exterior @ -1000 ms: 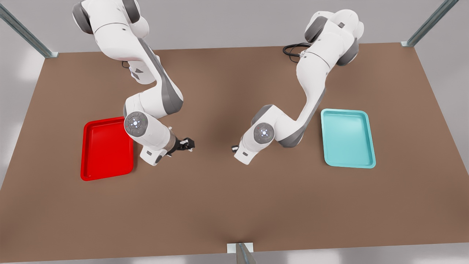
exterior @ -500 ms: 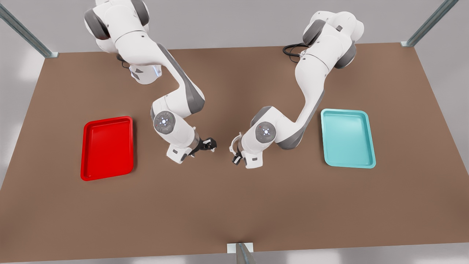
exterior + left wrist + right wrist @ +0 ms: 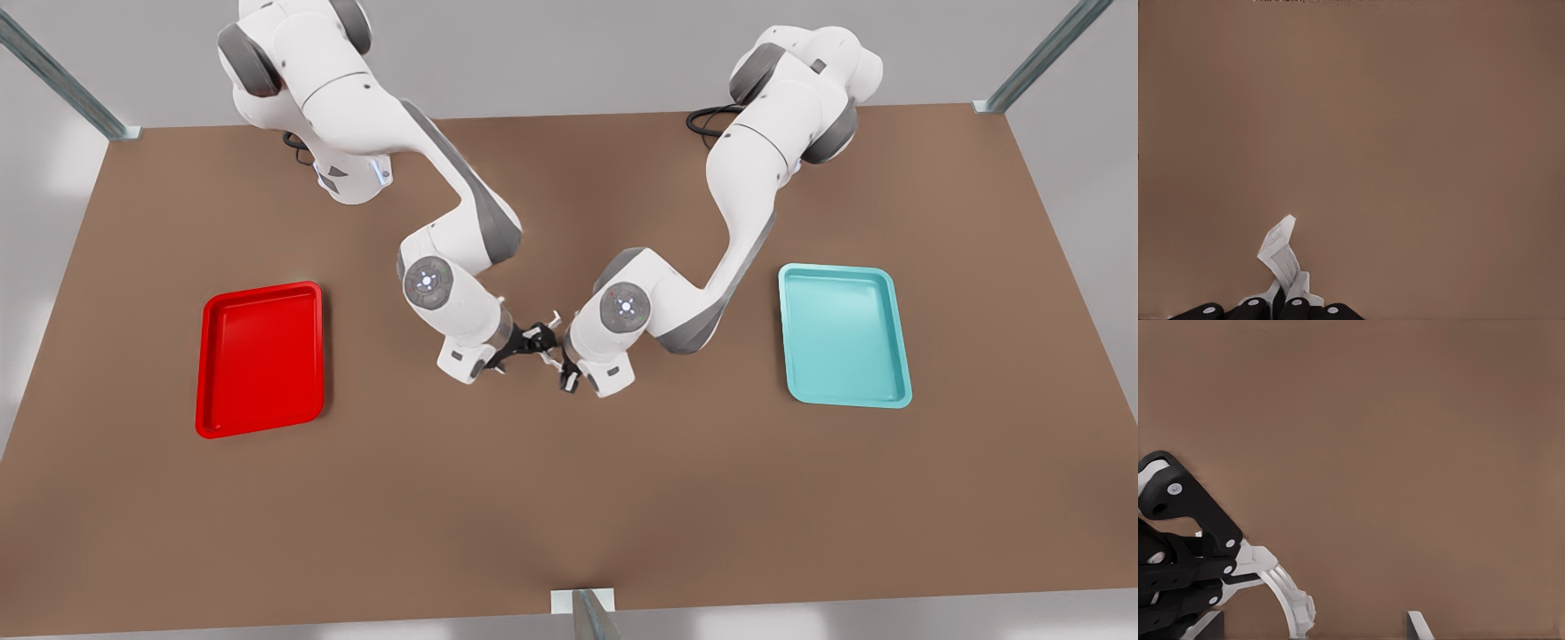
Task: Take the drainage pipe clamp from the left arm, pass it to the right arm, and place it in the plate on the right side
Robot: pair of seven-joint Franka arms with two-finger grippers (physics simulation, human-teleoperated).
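The drainage pipe clamp (image 3: pixel 1281 255), a thin white curved strip, sticks out from my left gripper (image 3: pixel 535 340), which is shut on one of its ends above the table's middle. In the right wrist view the clamp (image 3: pixel 1290 599) arcs out of the left gripper's black fingers (image 3: pixel 1185 520). My right gripper (image 3: pixel 562 363) is open right beside the left one, and one of its pale fingertips (image 3: pixel 1418 627) stands apart from the clamp. The teal plate (image 3: pixel 889 338) lies at the front view's right with nothing in it.
A bright red tray (image 3: pixel 260 359) lies on the brown table (image 3: pixel 569 498) at the front view's left. Both arms bend inward and meet over the table's centre. A black cable (image 3: pixel 707 120) loops behind the right arm's base.
The left arm has swung from beside the red tray toward the front view's right, carrying the clamp to the centre. The right gripper has turned and shifted slightly left to meet it.
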